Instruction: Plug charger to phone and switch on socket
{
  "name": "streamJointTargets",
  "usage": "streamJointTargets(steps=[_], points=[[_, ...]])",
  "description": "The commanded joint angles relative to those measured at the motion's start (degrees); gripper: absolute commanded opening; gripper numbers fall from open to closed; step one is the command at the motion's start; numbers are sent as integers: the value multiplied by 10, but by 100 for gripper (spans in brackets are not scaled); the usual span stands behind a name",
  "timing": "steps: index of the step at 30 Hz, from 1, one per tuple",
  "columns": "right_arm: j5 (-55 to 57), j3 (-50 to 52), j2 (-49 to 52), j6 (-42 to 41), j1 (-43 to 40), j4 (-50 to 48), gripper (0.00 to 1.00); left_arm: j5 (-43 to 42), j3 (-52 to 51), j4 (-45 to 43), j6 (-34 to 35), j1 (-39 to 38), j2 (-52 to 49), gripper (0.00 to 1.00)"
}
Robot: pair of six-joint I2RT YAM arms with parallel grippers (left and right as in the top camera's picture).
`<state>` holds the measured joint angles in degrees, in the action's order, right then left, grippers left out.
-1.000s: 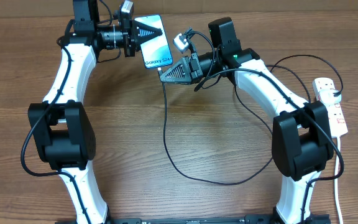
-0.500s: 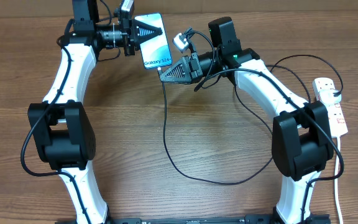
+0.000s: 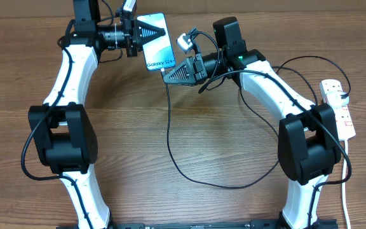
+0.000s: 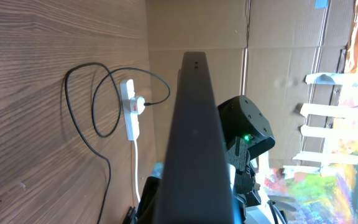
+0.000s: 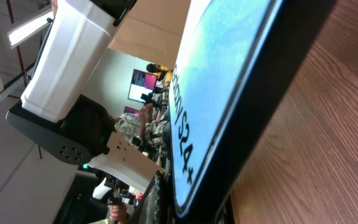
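Right tool (image 3: 170, 76) is pinched shut on the charger (image 3: 170, 137) tip, right at the 6 o'clock end of the phone (image 3: 161, 52). Left tool (image 3: 156, 30) is clamped on its 12 o'clock end, up at 12 o'clock on the table (image 3: 132, 127). Danger: a slight tilt and the tip scrapes past the port, or the push pivots the phone in that one-ended grip. And the cable loops under the right arm (image 3: 278, 95) toward the socket (image 3: 338, 108) at 3 o'clock, so it could snag.

charger (image 3: 168, 127) tip: hidden under right gripper (image 3: 167, 76) | socket (image 3: 345, 114) switches: too small
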<state>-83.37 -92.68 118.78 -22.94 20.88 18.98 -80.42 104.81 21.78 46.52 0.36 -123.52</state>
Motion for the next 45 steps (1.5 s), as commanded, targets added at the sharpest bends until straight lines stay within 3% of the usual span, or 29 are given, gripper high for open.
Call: streamJointTargets(steps=[1, 6, 17, 45], points=[[12, -7, -16, -22, 0, -14, 4, -35, 3, -2, -13, -4, 18, 4], [15, -7, -16, -56, 0, -37, 4, -34, 3, -2, -13, -4, 18, 4], [10, -7, -16, -36, 2, 17, 4, -26, 3, -11, -11, -3, 18, 4], [6, -7, -16, -37, 0, 6, 4, -22, 3, -10, -33, -3, 18, 4]])
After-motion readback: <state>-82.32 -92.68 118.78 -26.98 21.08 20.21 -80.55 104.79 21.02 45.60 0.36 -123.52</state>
